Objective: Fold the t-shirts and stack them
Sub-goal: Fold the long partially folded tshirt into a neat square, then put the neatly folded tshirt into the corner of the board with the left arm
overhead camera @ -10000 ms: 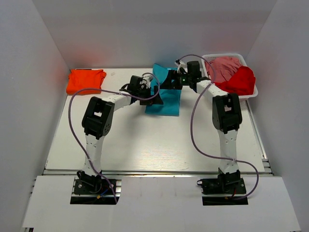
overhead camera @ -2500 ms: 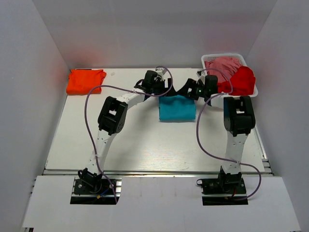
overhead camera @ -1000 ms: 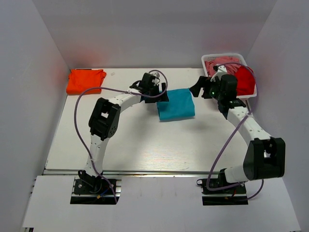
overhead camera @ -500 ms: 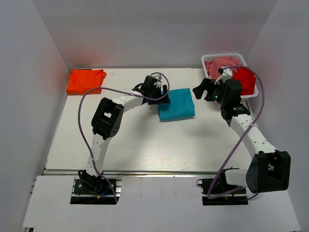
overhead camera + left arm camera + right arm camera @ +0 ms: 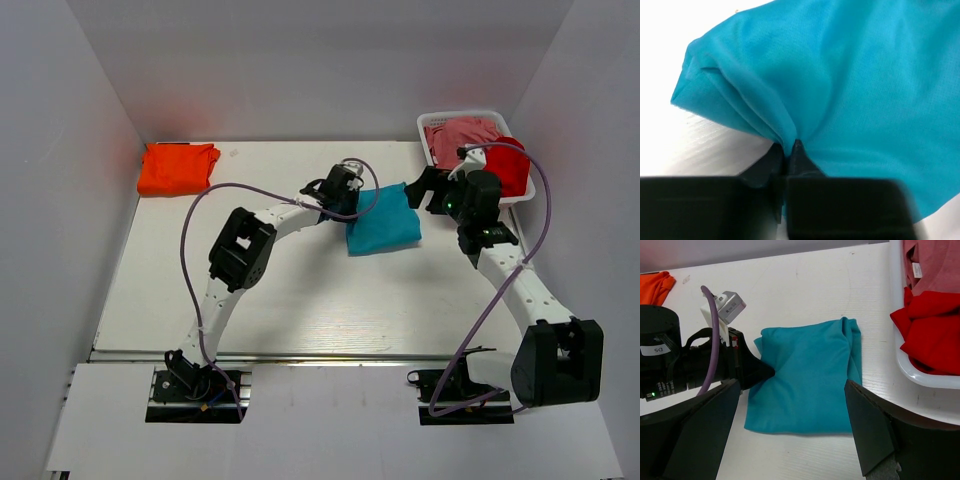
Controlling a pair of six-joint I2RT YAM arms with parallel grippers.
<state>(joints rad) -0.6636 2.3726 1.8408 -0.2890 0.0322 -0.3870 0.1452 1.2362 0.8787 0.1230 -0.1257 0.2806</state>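
A teal t-shirt [image 5: 384, 222], folded to a rough rectangle, lies on the white table right of centre. My left gripper [image 5: 350, 206] is shut on its bunched left edge; the left wrist view shows the cloth [image 5: 850, 85] pinched between the closed tips [image 5: 790, 148]. My right gripper [image 5: 427, 191] hangs open above the shirt's right side, and in the right wrist view its fingers [image 5: 705, 425] stand wide apart over the shirt [image 5: 807, 385] with nothing held. An orange t-shirt [image 5: 178, 167] lies folded at the far left corner.
A white basket [image 5: 470, 116] at the far right holds a red shirt [image 5: 510, 165] and a pink shirt [image 5: 458, 135]; its rim [image 5: 910, 367] is close to the teal shirt's right edge. White walls close in the table on three sides.
My left gripper has closed on the teal shirt's left edge and moved right, carrying the shirt a little to the right. The right arm rose and moved right and its gripper stayed open.
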